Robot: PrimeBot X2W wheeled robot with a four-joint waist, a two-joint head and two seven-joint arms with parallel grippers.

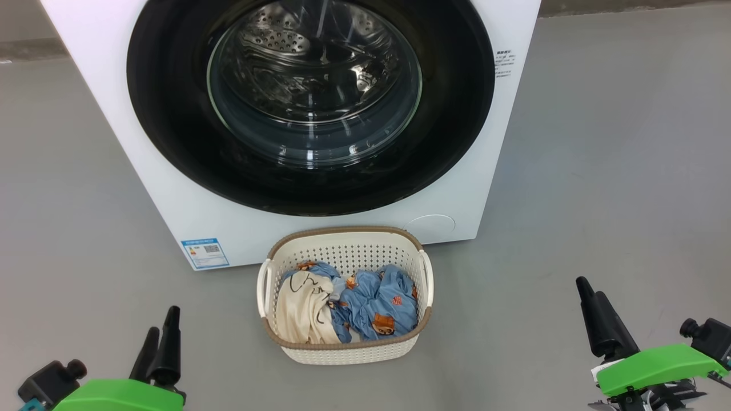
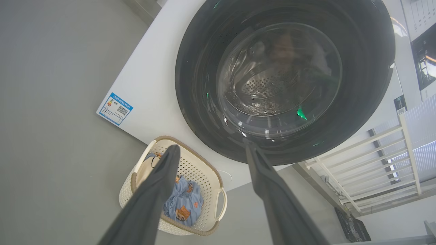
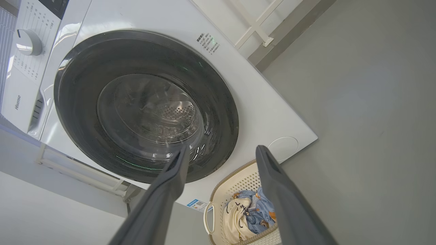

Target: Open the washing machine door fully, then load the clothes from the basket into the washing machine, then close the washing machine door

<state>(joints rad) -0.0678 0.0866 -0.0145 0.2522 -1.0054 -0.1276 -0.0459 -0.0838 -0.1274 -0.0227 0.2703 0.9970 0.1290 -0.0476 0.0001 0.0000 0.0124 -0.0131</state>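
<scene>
The white washing machine (image 1: 143, 142) stands straight ahead on the floor. Its door (image 1: 171, 131), a glossy black rim around a clear glass bowl, sits flush against the front, and the steel drum shows through the glass. On the floor in front is the cream basket (image 1: 347, 251) holding the clothes: a light blue bear-print garment (image 1: 377, 305) and a cream garment with black lines (image 1: 305, 314). My left gripper (image 1: 164, 319) hangs open at lower left, and my right gripper (image 1: 590, 287) is open at lower right. Both are well short of the basket, with nothing between the fingers (image 2: 160, 183) (image 3: 272, 177).
A blue label (image 1: 204, 253) marks the machine's lower left corner and a round filter cover (image 1: 429, 226) its lower right. Grey floor lies on both sides of the basket. A white railed rack (image 2: 368, 160) stands beside the machine. The control dial (image 3: 29, 41) is on its top panel.
</scene>
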